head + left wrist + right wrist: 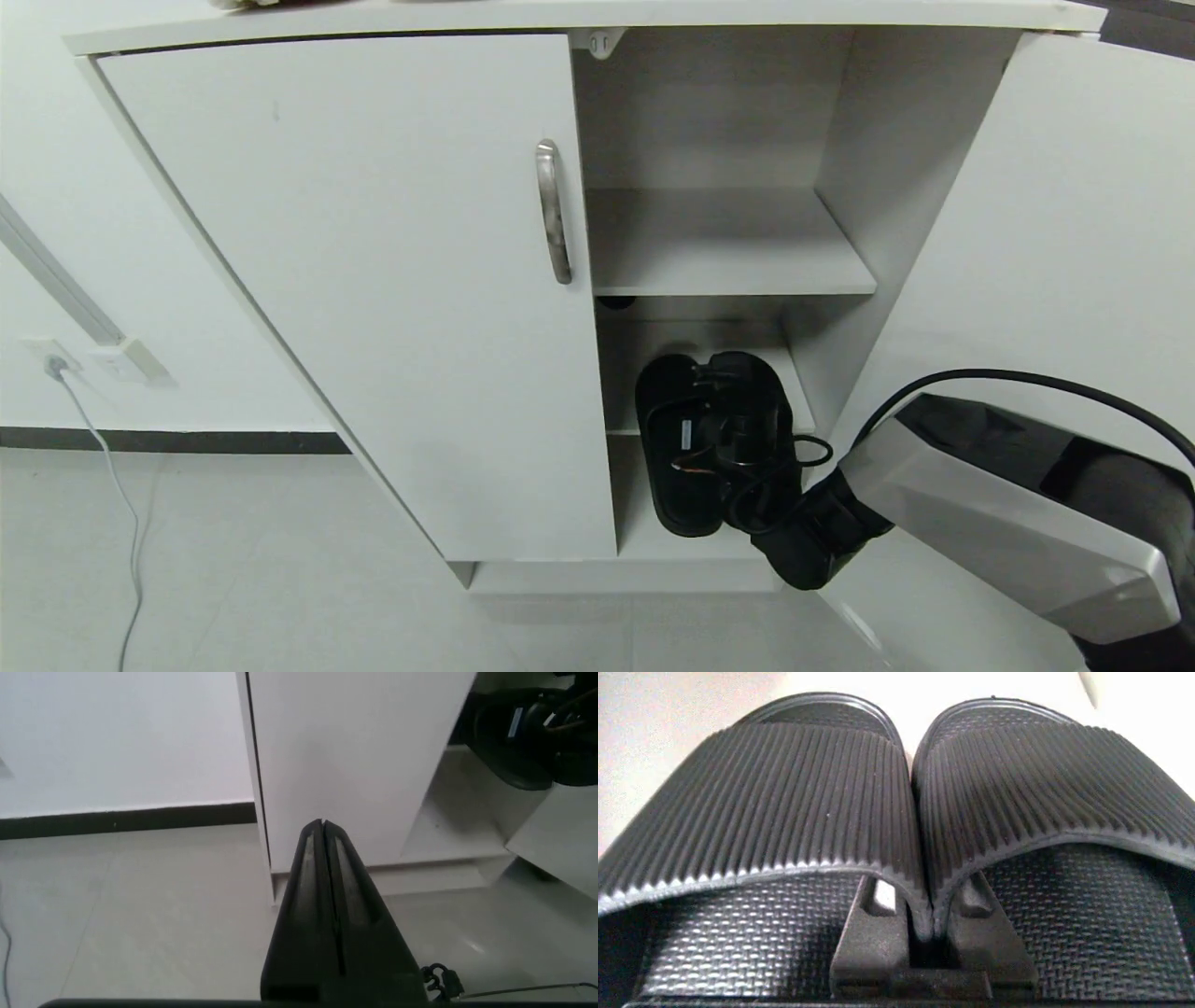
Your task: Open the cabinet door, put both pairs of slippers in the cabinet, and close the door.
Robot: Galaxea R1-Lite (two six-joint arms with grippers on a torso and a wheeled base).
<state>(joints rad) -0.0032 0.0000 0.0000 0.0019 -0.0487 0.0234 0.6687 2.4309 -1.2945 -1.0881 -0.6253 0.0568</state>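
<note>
R gripper (920, 938) clamped on black slipper pair (686, 448) inside cabinet (840, 140).
Fingers pinch inner edges of both straps (785, 793) together; pair sits in open R half, below mid shelf (728, 252). L door (373, 280) shut, R door (1055, 233) open. L gripper (320, 835) pressed closed, empty, low over floor (140, 915).

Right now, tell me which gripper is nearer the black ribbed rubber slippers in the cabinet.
Right. The right gripper pinches the black ribbed rubber slippers inside the white cabinet; the left gripper hangs outside, above the grey tiled floor.
</note>
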